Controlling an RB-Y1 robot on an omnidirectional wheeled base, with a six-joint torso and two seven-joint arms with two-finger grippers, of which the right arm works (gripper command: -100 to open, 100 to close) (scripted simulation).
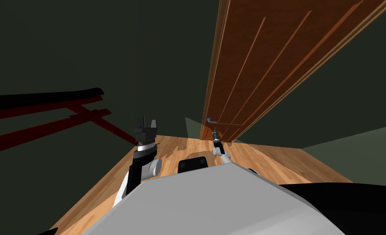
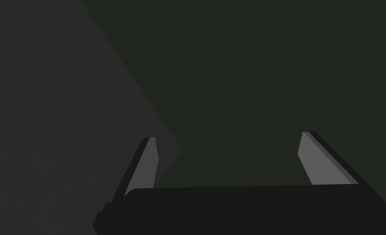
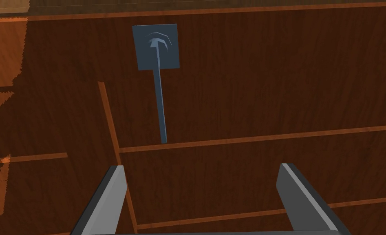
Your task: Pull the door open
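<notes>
Door handle (image 3: 162,102) just ahead of right gripper (image 3: 202,167), not touching – fingers (image 3: 108,200) spread wide, empty. Left gripper (image 2: 227,136) well off from handle – spread too.

The door (image 1: 261,61) stands close ahead on the right, its handle (image 1: 211,120) at its left edge. The right gripper (image 1: 215,132) sits just before the handle, apart from it; the left gripper (image 1: 146,122) is well left.
</notes>
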